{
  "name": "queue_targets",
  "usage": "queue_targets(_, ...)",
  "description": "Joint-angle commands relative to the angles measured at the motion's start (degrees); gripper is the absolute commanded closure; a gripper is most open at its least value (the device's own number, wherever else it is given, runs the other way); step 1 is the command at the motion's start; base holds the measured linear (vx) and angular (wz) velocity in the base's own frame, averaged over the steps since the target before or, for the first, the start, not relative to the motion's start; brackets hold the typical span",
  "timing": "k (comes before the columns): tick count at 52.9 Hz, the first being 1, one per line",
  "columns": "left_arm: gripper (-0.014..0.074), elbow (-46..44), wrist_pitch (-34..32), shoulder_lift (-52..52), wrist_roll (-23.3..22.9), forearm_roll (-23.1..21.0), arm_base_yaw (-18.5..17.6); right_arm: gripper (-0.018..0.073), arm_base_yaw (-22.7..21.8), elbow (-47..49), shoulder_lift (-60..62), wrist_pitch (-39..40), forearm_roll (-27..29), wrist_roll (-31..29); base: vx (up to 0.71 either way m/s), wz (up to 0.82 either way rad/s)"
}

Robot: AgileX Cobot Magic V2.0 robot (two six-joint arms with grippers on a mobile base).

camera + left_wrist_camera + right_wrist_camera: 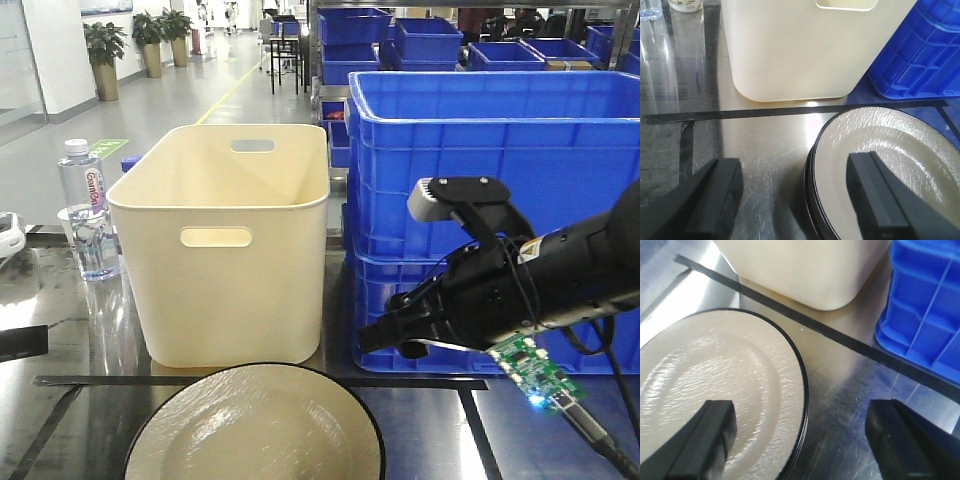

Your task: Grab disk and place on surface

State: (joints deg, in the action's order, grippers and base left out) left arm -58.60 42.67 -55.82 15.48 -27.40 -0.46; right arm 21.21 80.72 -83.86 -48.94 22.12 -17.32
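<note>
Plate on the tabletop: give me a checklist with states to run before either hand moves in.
1. Plate lies flat on the surface: ok.
2. Left hand open, held above the table to the plate's left: ok.
3. Right hand open, held above the table to the right: ok.
4. Cream bin apart from the plate: ok.
5. Blue crate clear of the right hand: ok.
6. Fingertip height relative to the rim: well above.

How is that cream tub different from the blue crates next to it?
The cream tub has smooth plain walls and oval handle cut-outs; the blue crates have ribbed walls. The tub stands alone on the dark tabletop; the crates are stacked one on another. Both are open-topped, and both stand behind the plate.
</note>
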Motion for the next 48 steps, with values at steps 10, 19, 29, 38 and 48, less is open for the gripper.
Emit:
queue_targets(10, 0.0063, -1.4, -3.9, 0.8, 0.1, -1.8, 0.0, -0.0034, -0.2, 2.0, 3.1, 2.8, 0.7, 0.0, 0.0, 0.0)
queue_targets(19, 0.0063, -1.4, -3.9, 0.8, 0.1, -1.8, 0.0, -0.0025, -0.2, 2.0, 3.1, 2.8, 0.7, 0.0, 0.0, 0.0)
queue_targets(29, 0.0063, -1.4, -3.9, 0.8, 0.1, -1.8, 0.0, -0.0023, -0.2, 2.0, 3.1, 2.8, 0.7, 0.0, 0.0, 0.0)
queue_targets(38, 0.0068, -0.7, -5.1, 2.4, -0.1, 3.8, -0.2, -0.0023, -0.2, 2.0, 3.1, 2.8, 0.7, 0.0, 0.0, 0.0)
queue_targets(48, 0.0175, 9.3, -18.8, 13.9, -7.1, 13.8, -0.2, -0.0023, -0.2, 2.0, 3.1, 2.8, 0.7, 0.0, 0.0, 0.0)
